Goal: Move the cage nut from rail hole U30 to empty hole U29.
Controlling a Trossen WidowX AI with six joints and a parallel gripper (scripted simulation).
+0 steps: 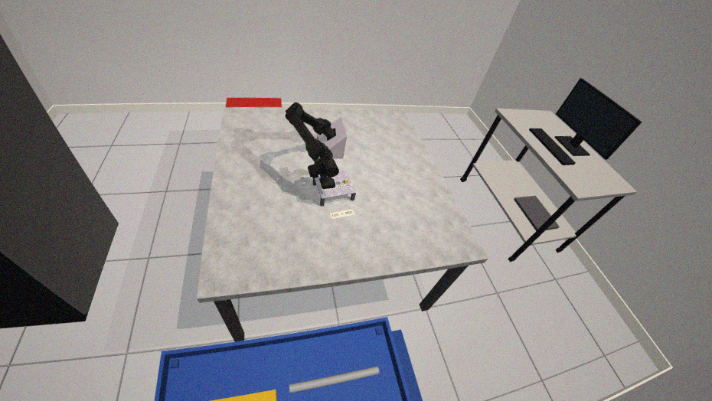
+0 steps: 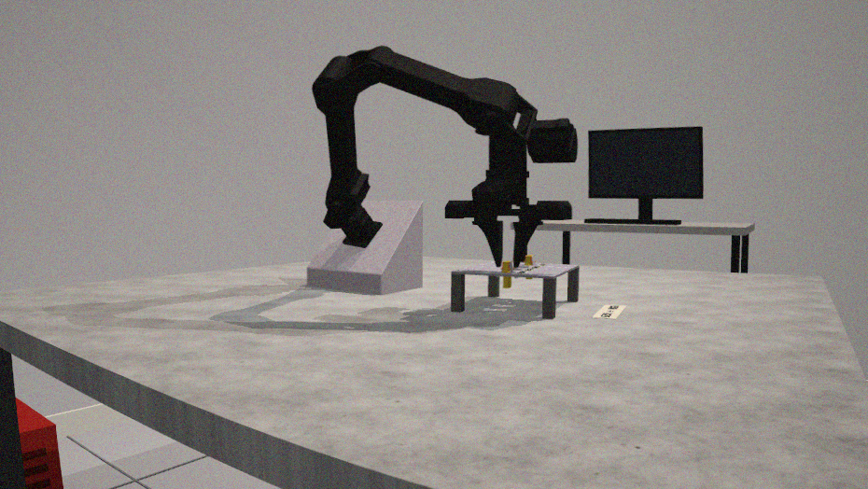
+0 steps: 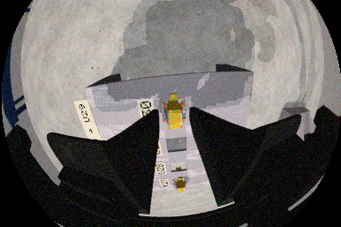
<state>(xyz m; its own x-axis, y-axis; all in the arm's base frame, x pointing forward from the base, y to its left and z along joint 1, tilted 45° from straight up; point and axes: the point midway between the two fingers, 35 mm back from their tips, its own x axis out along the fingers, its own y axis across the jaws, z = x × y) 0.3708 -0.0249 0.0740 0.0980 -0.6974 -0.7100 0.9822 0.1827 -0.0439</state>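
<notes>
The cage nut at U30 (image 2: 507, 274) (image 3: 176, 118) is a yellow piece with orange and grey sides, upright in its hole in the pale rail plate (image 1: 335, 193) (image 2: 470, 271) (image 3: 119, 123). My gripper (image 2: 507, 264) (image 3: 174, 113) points down with its fingers partly closed, one fingertip on each side of this nut. Narrow gaps show between the nut and both fingers, so it is open. The empty hole U29 (image 3: 177, 144) lies beside that nut. The other nut (image 1: 344, 181) (image 2: 528, 259) (image 3: 180, 184) sits at the plate's far hole, U27. The spring wings under the plate cannot be made out.
The plate stands on short dark legs on the table (image 1: 272, 249) (image 2: 448, 381). A paper label (image 1: 341, 213) (image 2: 609, 312) (image 3: 87, 118) lies by the plate. A pale wedge block (image 1: 340, 147) (image 2: 403, 253) stands by the arm's base. A monitor (image 1: 598, 115) (image 2: 645, 161) stands on a side desk.
</notes>
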